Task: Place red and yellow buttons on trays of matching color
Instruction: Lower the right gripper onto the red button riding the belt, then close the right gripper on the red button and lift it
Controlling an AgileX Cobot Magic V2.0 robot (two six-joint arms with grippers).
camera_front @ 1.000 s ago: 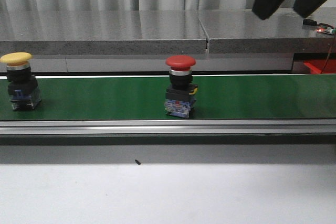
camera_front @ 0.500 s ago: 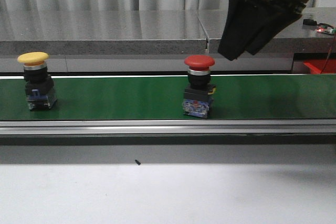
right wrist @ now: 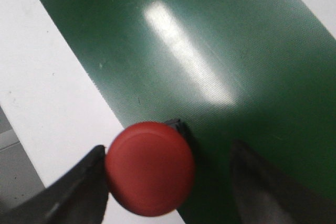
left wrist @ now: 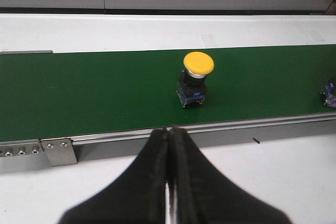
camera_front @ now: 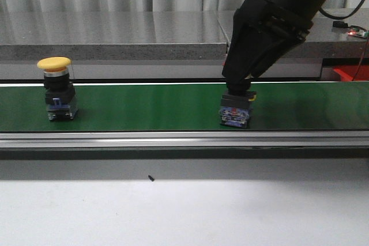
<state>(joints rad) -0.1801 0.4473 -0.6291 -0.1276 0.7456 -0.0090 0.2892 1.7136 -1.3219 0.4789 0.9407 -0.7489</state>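
The red button [right wrist: 150, 168] stands on the green belt [camera_front: 144, 108] near its middle. My right gripper [camera_front: 236, 82] is lowered over it and open, one finger on each side of the red cap, the left finger close against it. In the front view only the button's blue and black base [camera_front: 234, 113] shows below the fingers. The yellow button [camera_front: 55, 64] stands upright on the belt far to the left, untouched. My left gripper [left wrist: 170, 129] is shut and empty, hovering over the white table in front of the yellow button [left wrist: 198, 64]. The red tray is partly in view at the far right, behind the belt; the yellow tray is out of view.
A metal rail [camera_front: 173, 137] runs along the belt's near edge, with white table [camera_front: 184, 211] in front. A grey stone ledge [camera_front: 115, 36] lies behind the belt. The red tray [camera_front: 349, 73] and a small circuit board [camera_front: 357, 31] sit at the far right.
Both buttons have travelled to the right along the belt. My right gripper has come down from the upper right and now straddles the red button's cap.
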